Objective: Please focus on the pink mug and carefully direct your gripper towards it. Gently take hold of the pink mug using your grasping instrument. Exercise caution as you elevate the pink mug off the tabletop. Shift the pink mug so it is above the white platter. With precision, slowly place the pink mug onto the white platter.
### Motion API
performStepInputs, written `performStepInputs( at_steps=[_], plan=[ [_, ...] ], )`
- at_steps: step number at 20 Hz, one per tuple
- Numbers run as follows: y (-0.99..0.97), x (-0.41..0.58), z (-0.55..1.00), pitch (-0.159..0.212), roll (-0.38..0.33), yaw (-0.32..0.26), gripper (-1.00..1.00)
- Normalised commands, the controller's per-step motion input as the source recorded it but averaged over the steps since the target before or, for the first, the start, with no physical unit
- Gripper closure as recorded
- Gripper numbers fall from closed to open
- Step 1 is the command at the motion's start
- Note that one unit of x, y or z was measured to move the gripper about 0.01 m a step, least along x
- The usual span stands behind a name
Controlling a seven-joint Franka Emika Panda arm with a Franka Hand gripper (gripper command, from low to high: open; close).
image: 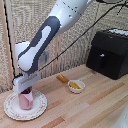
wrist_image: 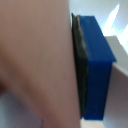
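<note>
The pink mug (image: 25, 100) stands upright on the white platter (image: 41, 106) at the exterior view's lower left. I cannot tell whether its base touches the platter. The gripper (image: 26, 93), a white boxy tool at the end of the white-and-grey arm, comes down from above and is shut on the pink mug's top part. In the wrist view the mug's pink wall (wrist_image: 35, 60) fills most of the picture and presses against a dark-padded blue finger (wrist_image: 96, 70). The other finger is hidden.
A small white bowl with yellow contents (image: 76, 86) sits on the wooden table (image: 95, 107) to the exterior view's right of the platter. A small orange piece (image: 62, 78) lies behind it. A black appliance (image: 110, 52) stands at the back right. Cables hang behind the arm.
</note>
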Motion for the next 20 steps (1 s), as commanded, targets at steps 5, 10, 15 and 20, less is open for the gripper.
performStepInputs(
  at_steps=[5, 10, 15, 20],
  plan=[
    [0.05, 0.042, -0.01, 0.034, -0.062, 0.071, -1.0],
    [0.04, 0.048, 0.01, 0.035, -0.027, 0.01, -1.0],
    [-0.11, 0.17, 0.51, 0.01, 0.015, 0.023, -1.0],
    [-0.08, 0.151, 0.81, 0.055, 0.009, -0.002, -1.0]
  ],
)
